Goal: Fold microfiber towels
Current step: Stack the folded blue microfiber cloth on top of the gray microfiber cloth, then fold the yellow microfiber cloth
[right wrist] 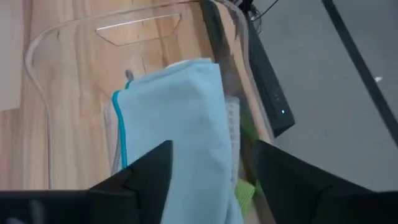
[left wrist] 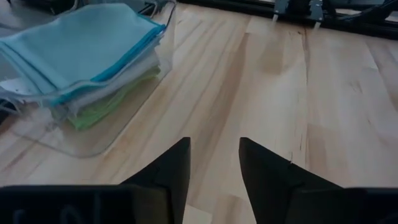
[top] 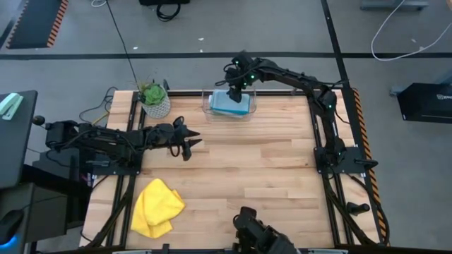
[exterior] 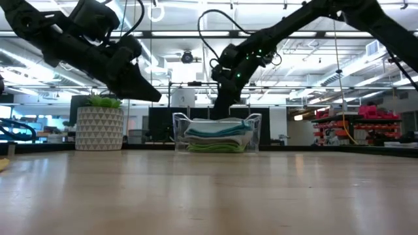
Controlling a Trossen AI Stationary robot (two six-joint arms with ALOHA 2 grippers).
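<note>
A clear plastic bin (top: 246, 111) stands at the table's far edge and holds a folded stack: a light blue towel (top: 227, 104) on top, a pale grey towel (exterior: 219, 138) under it and a green towel (exterior: 215, 147) at the bottom. My right gripper (top: 234, 94) hangs open just above the blue towel (right wrist: 180, 118), with its fingers over the stack and apart from it. A yellow towel (top: 157, 206) lies crumpled at the table's near left. My left gripper (top: 193, 142) is open and empty above bare wood at the left, pointing right across the table.
A green plant in a white patterned pot (top: 155, 101) stands at the far left, next to the bin. A dark camera mount (top: 256, 231) sits at the near edge. Bare wood (top: 254, 162) lies across the middle and right of the table.
</note>
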